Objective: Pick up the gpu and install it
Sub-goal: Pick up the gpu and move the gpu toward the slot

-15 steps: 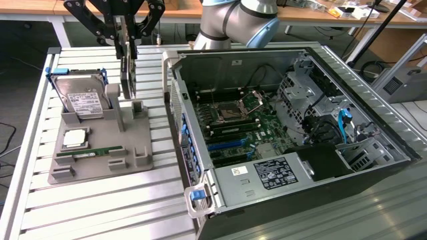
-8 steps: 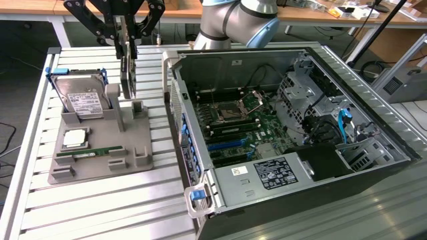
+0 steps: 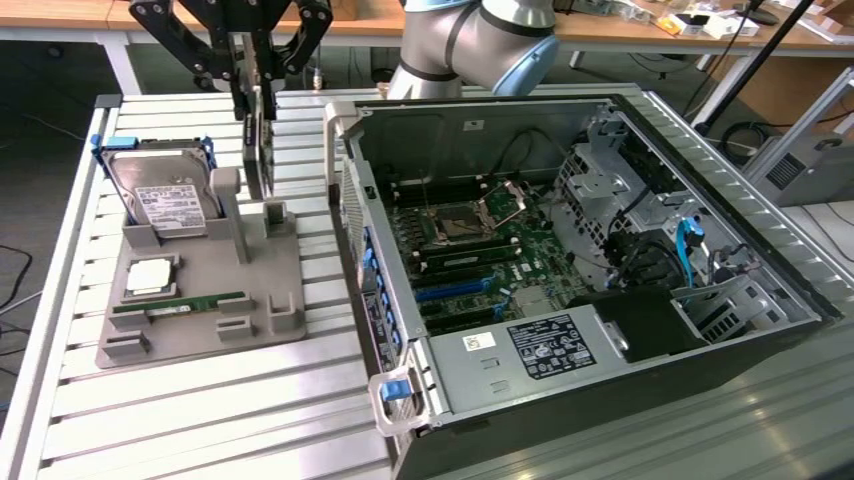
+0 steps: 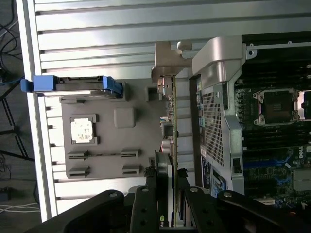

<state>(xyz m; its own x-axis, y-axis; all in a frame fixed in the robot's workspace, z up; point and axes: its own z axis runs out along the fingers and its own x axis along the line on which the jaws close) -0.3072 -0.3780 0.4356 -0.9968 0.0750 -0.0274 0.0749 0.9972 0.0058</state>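
We see the gripper (image 3: 262,85) closed on the gpu (image 3: 260,150). The card hangs below it, edge-on, long axis level, over the holder (image 3: 200,295). The case (image 3: 350,150) lies just beside it, toward the exterior view's right.

The gpu (image 3: 263,150) upright at the holder (image 3: 174,335), exterior view's left of the case (image 3: 441,130)

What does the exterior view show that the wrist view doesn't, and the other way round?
Exterior view adds: the robot arm's body and the case's power supply. Wrist view adds: the silvery end bracket of the gpu. Shared: the fingers clamping the gpu, the blue-framed hard drive, the grey parts tray and the motherboard.
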